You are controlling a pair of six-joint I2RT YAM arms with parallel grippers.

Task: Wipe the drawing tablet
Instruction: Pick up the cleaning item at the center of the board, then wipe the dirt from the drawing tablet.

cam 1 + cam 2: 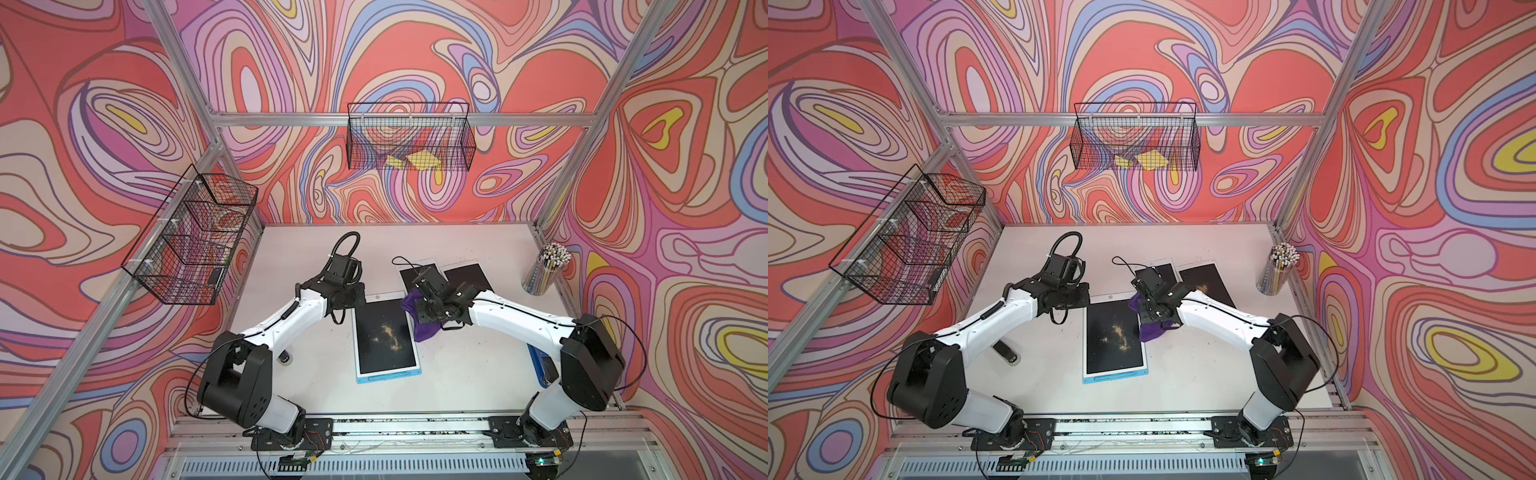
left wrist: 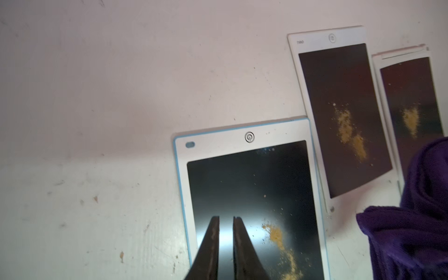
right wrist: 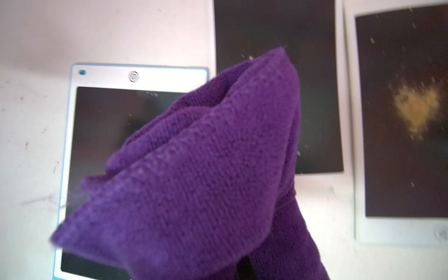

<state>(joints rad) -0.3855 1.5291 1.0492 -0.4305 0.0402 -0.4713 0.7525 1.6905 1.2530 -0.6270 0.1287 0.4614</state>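
Note:
The drawing tablet (image 1: 386, 332) (image 1: 1115, 336), white with a blue rim, lies flat mid-table with yellow powder (image 1: 388, 334) on its dark screen. My left gripper (image 2: 226, 218) hovers over the screen's upper left part (image 2: 249, 181). Its fingers are nearly together with only a thin slit, and nothing is between them. My right gripper (image 1: 430, 309) is shut on a purple cloth (image 1: 424, 330) (image 3: 206, 169) at the tablet's far right corner. The cloth hides the right fingertips and hangs over the tablet's right edge (image 3: 109, 121).
Two more white tablets (image 1: 417, 276) (image 1: 465, 274) with yellow powder lie behind the right gripper. A cup of pencils (image 1: 544, 270) stands at the right edge. Wire baskets (image 1: 409, 137) (image 1: 195, 237) hang on the walls. A dark cylinder (image 1: 1005, 353) lies under the left arm.

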